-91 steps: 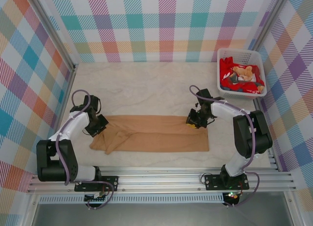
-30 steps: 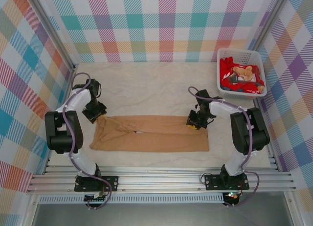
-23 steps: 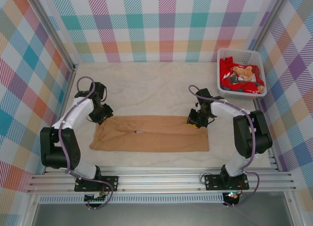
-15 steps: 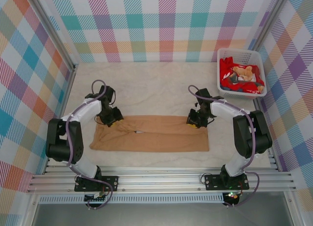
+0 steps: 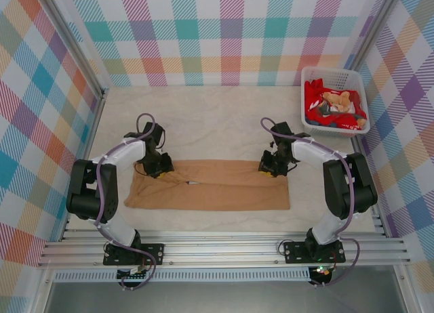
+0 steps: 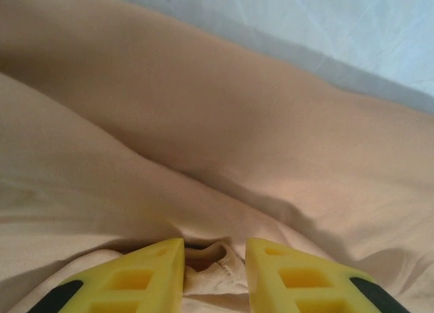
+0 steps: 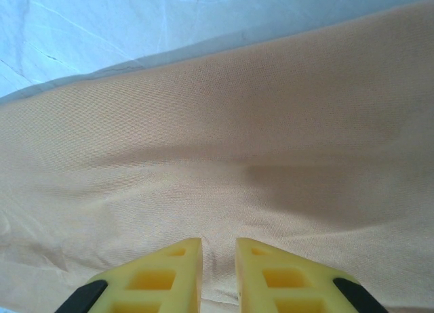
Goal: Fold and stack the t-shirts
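Cream, wrinkled table boxed in by pastel plaid walls; tan pair of trousers lay as a long flat band near the front edge; left gripper pinched its far-left hem, right gripper clamped the far-right edge; white lattice basket in the far right corner held a red t-shirt.
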### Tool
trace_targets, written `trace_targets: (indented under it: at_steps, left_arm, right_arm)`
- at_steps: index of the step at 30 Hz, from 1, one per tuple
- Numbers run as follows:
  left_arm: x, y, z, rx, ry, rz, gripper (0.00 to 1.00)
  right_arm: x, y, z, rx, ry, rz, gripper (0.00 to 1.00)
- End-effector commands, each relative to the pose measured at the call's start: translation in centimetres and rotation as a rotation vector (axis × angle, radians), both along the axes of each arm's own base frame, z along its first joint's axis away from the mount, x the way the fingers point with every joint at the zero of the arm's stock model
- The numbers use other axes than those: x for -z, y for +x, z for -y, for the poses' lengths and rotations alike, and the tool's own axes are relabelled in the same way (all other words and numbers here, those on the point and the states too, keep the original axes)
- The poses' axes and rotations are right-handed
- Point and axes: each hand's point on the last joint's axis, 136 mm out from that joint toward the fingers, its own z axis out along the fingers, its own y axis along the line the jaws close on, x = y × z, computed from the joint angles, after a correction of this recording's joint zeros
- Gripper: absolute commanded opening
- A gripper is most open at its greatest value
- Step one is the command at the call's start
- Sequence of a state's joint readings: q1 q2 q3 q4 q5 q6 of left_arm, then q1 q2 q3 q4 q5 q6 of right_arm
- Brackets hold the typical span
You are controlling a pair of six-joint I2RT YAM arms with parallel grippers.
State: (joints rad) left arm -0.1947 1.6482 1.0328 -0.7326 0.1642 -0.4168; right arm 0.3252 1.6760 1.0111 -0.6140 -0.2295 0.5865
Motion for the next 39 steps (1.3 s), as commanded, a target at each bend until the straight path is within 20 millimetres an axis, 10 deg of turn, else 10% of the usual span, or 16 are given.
trace_targets:
  at_steps: [1,8,20,30,39]
  left_arm:
    - [-0.1,-1.3,0.1,0.038,0.014,-0.019,0.27]
    - [-1.2,-2.1,0.1,0.026,0.041,-0.005,0.02]
    - [-1.2,-8.7,1.1,-0.192,-0.012,-0.121,0.00]
    - [-0.2,-10.3,2.0,-0.240,-0.059,-0.153,0.00]
    - [-1.2,-11.8,1.9,-0.275,-0.070,-0.163,0.29]
  right_arm:
    - [-0.6,0.1,-0.5,-0.012,0.015,0.007,0.20]
    - [-0.8,0.2,-0.4,-0.015,0.011,0.011,0.20]
    - [-0.5,0.0,-0.4,-0.014,0.013,0.005,0.20]
    - [-0.5,-0.2,-0.4,-0.015,0.014,0.002,0.20]
    - [-0.6,-0.7,-0.2,-0.015,0.009,0.003,0.20]
